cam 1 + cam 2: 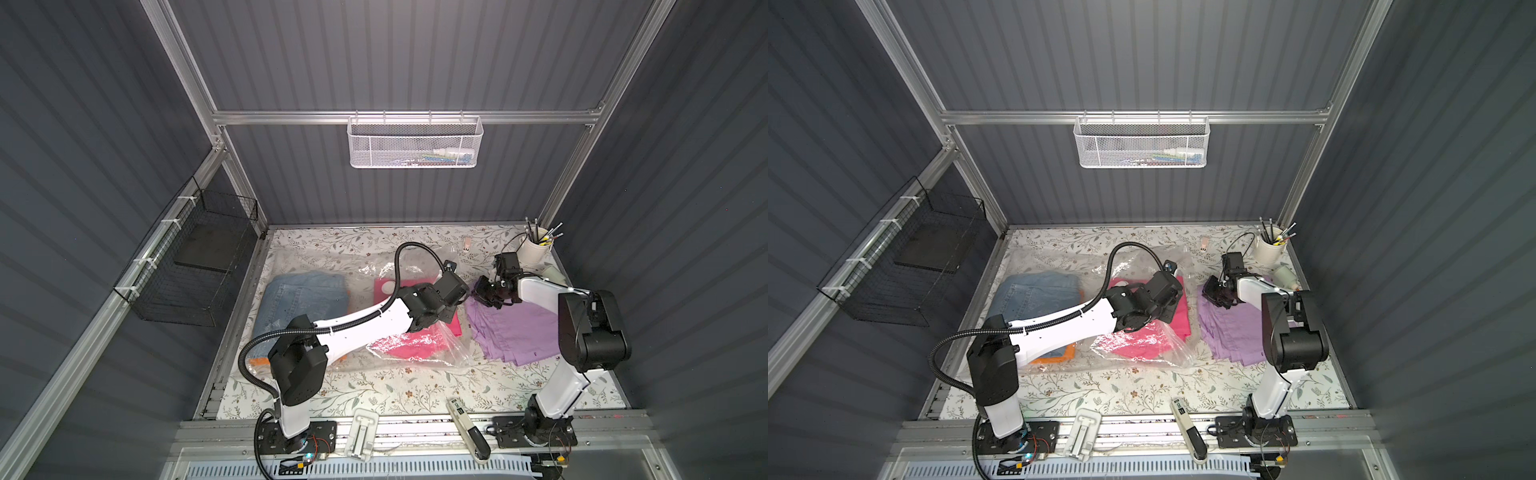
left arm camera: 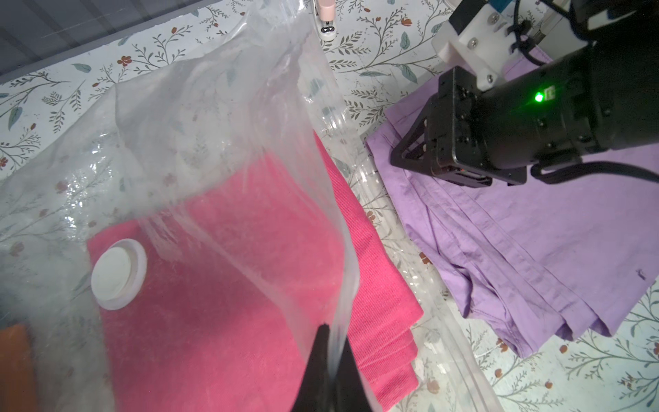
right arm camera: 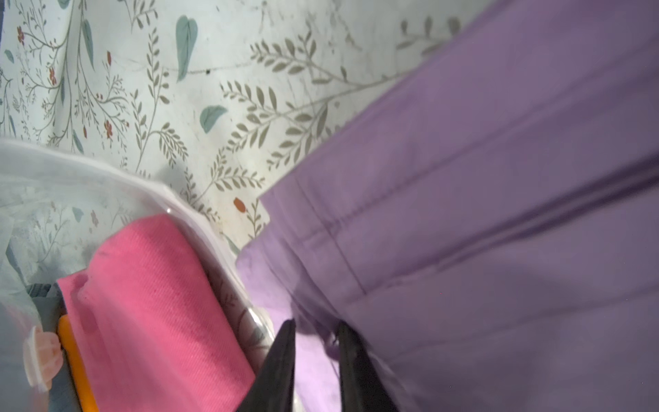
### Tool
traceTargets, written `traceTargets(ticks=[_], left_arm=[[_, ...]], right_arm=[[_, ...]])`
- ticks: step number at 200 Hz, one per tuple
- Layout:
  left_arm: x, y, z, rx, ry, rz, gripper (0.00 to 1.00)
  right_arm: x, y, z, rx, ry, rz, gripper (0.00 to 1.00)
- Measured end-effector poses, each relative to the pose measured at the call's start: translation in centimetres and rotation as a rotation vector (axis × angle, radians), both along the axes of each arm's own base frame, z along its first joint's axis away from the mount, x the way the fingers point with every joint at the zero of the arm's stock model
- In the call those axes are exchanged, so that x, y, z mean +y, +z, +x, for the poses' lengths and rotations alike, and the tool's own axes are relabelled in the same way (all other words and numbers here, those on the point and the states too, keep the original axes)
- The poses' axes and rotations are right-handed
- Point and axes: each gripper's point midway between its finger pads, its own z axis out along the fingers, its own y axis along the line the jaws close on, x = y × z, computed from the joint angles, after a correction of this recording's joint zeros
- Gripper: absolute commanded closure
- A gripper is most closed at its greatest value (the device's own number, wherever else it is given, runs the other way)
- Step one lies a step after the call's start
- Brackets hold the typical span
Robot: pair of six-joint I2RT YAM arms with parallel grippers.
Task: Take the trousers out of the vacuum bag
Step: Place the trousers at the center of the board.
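now, left gripper (image 2: 330,331) pinched closed on the upper film of the vacuum bag (image 2: 214,125); right gripper (image 3: 315,331) narrowly parted, clamping nothing, over lilac trousers (image 1: 515,332) just outside the bag's mouth; pink trousers (image 2: 231,285), denim trousers (image 1: 303,299) and orange trousers (image 1: 257,360) inside it.

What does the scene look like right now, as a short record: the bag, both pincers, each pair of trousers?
vacuum bag: top flap lifted
left pincer: shut on that flap
right pincer: jaws slightly apart at lilac trousers
lilac trousers: outside the bag, on table
hot pink trousers: at bag's mouth, partly covered
denim trousers: inside bag
orange trousers: inside bag, mostly hidden
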Motion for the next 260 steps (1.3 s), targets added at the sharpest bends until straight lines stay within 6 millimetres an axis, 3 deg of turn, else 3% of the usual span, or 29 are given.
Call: traceTargets(ticks=[66, 122, 142, 175, 210, 260], left_arm=[[1.1, 0.4, -0.1, -0.02, 0.014, 0.019, 1.0], [1.4, 0.7, -0.1, -0.03, 0.009, 0.028, 1.0], [1.6, 1.3, -0.1, -0.039, 0.008, 0.024, 1.0], [2.1, 2.6, -0.2, -0.059, 0.01, 0.016, 1.0], [2.7, 4.2, -0.2, -0.088, 0.015, 0.003, 1.0], [4.0, 5.6, -0.5, -0.114, 0.029, 0.0, 1.0]], right_arm=[[0.3, 0.9, 0.4, -0.051, -0.01, 0.027, 0.67], [-0.1, 7.4, -0.9, -0.232, -0.026, 0.089, 0.61], [-0.4, 8.2, -1.6, -0.258, -0.027, 0.105, 0.56], [-1.5, 7.2, -3.4, -0.227, -0.049, 0.099, 0.52], [-3.2, 4.7, -5.2, -0.155, -0.094, 0.088, 0.51], [-3.4, 2.8, -6.3, -0.098, -0.106, 0.087, 0.51]])
